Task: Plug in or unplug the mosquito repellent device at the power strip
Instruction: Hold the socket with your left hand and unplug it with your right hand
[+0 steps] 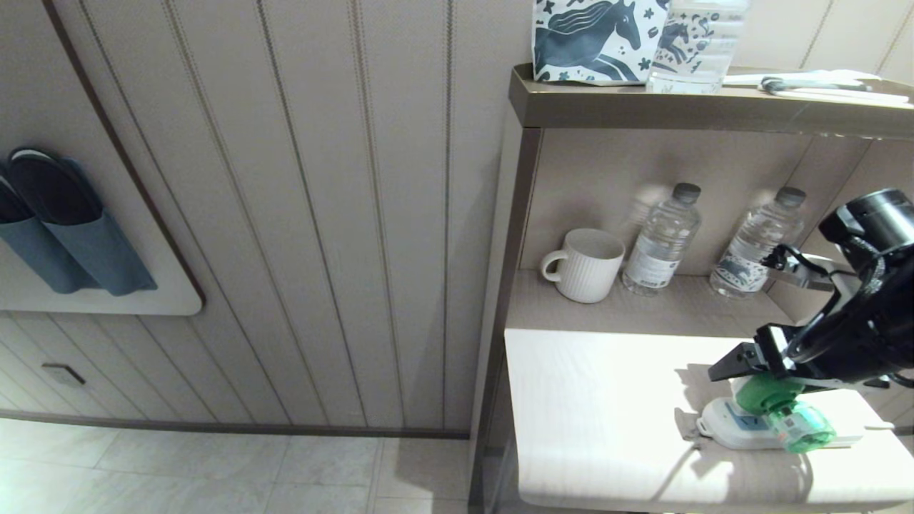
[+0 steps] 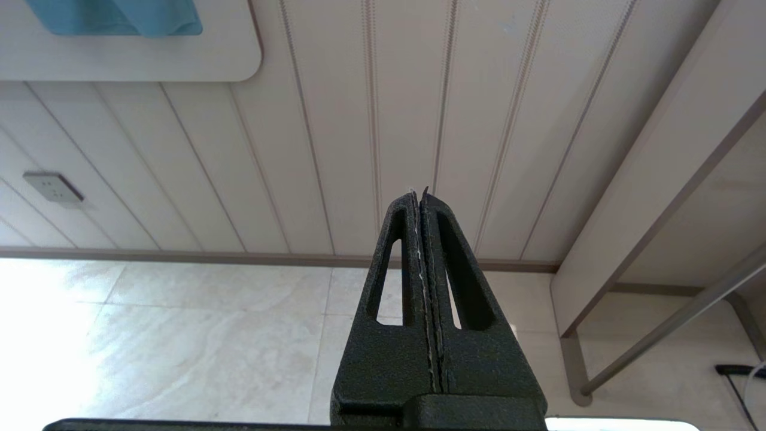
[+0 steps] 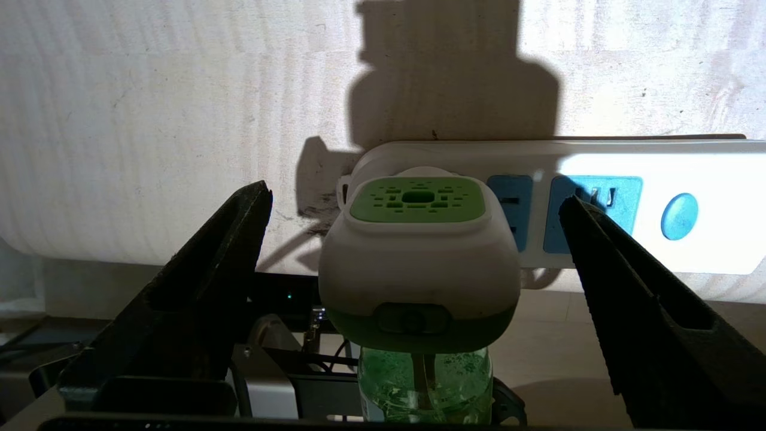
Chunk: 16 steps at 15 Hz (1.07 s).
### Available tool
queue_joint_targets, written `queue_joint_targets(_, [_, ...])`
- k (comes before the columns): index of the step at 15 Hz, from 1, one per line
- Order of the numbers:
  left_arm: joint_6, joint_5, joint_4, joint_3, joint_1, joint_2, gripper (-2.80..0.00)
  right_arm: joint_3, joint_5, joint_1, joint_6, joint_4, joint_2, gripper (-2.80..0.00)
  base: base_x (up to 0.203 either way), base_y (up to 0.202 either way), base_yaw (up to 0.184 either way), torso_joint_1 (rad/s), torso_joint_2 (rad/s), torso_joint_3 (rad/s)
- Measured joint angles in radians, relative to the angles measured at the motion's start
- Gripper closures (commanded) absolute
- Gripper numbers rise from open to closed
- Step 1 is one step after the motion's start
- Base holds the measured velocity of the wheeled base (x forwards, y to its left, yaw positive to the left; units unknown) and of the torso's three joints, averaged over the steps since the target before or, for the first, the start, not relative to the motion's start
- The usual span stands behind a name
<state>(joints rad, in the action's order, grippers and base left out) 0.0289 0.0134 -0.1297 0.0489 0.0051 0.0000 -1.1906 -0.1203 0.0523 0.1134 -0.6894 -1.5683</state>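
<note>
The mosquito repellent device, a green and white head with a green liquid bottle, sits on the end socket of the white power strip on the pale tabletop; its prongs are hidden. My right gripper hovers over it, open. In the right wrist view the device stands between the two spread fingers of the right gripper, touching neither, with the power strip behind it. My left gripper is shut on nothing, off the table, facing the wall panels and floor.
A white ribbed mug and two clear water bottles stand at the back of the lower shelf. The upper shelf holds a horse-patterned bag and another bottle. Blue slippers hang on the left wall.
</note>
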Motion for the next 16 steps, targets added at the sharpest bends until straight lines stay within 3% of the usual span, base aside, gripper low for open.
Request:
queue_joint_targets(10, [0.0,0.0,0.0,0.0,0.0,0.0,0.0,0.017,0.003,-0.046,0.0,0.004,-0.017,0.0,0.0,0.0,0.0,0.0,0.0,0.0])
queue_joint_targets(16, [0.0,0.0,0.0,0.0,0.0,0.0,0.0,-0.018,-0.001,-0.173,0.071,-0.01,-0.023,0.0,0.0,0.0,0.0,0.0,0.0,0.0])
